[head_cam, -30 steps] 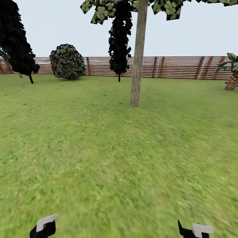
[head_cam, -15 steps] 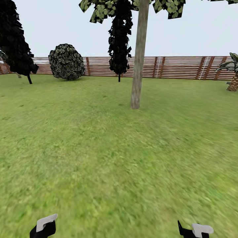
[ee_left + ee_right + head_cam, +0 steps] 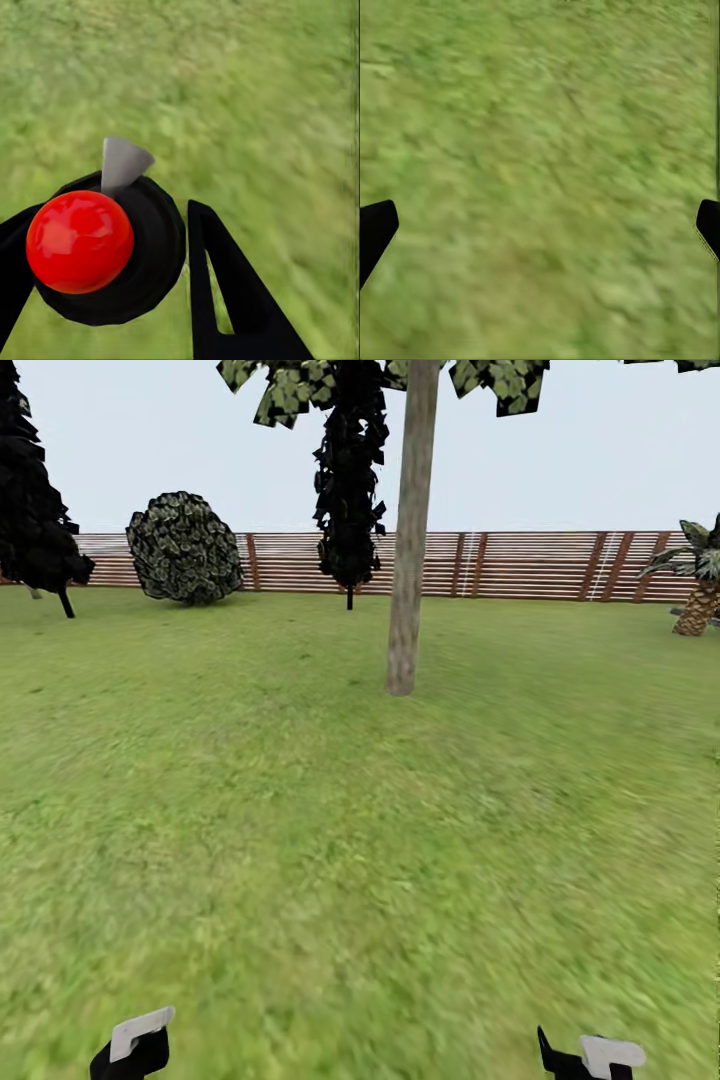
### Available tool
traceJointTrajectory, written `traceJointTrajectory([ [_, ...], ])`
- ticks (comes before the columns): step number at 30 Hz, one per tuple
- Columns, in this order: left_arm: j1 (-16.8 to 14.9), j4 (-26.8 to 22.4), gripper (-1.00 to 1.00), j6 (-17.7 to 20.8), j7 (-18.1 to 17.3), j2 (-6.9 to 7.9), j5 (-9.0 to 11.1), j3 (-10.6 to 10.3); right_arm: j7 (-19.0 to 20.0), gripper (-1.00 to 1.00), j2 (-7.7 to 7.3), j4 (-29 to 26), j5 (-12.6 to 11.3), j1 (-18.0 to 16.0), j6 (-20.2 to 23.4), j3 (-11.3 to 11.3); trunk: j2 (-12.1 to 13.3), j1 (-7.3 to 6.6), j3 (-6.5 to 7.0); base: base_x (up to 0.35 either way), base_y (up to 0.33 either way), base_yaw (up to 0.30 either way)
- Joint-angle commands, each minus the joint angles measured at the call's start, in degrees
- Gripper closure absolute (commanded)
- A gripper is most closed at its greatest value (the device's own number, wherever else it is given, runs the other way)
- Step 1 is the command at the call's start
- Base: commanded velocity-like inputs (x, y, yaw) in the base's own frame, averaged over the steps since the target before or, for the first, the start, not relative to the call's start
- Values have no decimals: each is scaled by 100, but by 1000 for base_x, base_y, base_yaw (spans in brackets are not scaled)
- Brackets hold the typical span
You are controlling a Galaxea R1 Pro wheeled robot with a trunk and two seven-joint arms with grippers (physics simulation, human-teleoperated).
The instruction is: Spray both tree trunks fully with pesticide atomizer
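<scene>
One tree stands ahead in the head view on the lawn, its pale grey-tan tree trunk (image 3: 404,570) rising straight to a leafy crown (image 3: 500,375) cut off at the frame's top. In the left wrist view the pesticide atomizer (image 3: 79,240), a black body with a glossy red ball top and a grey nozzle, sits between the black fingers of my left gripper (image 3: 112,225), which is shut on it. My right gripper (image 3: 540,225) is open over bare grass. Both grippers peek in at the head view's lower edge, the left gripper (image 3: 135,1045) and the right gripper (image 3: 590,1055), far short of the trunk.
A brown slat fence (image 3: 530,565) closes the lawn behind the tree. Dark conifers (image 3: 348,490) (image 3: 35,510), a round bush (image 3: 185,548) and a short palm (image 3: 700,595) stand along it. Open grass (image 3: 360,840) lies between me and the trunk.
The whole head view has shifted: the trunk, bush and conifers sit slightly further left and the trunk's base a little lower, so the camera moved. The grippers hold the same place in the picture.
</scene>
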Motion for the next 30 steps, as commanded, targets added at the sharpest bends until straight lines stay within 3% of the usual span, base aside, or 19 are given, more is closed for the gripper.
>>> traceJointTrajectory([
  [1,-1,0,100,-16,11,-1,26,-9,1,-100,0,6,-31,-5,-19,7,-2,3,-2,338,0,-242],
  [7,-1,0,100,-16,11,-1,32,-9,-11,-100,0,6,-31,-5,-19,7,-2,3,5,338,0,-156],
  [30,-1,0,100,-16,11,-4,30,-18,-17,-100,0,9,-31,-5,-19,7,-2,3,5,338,0,-4],
])
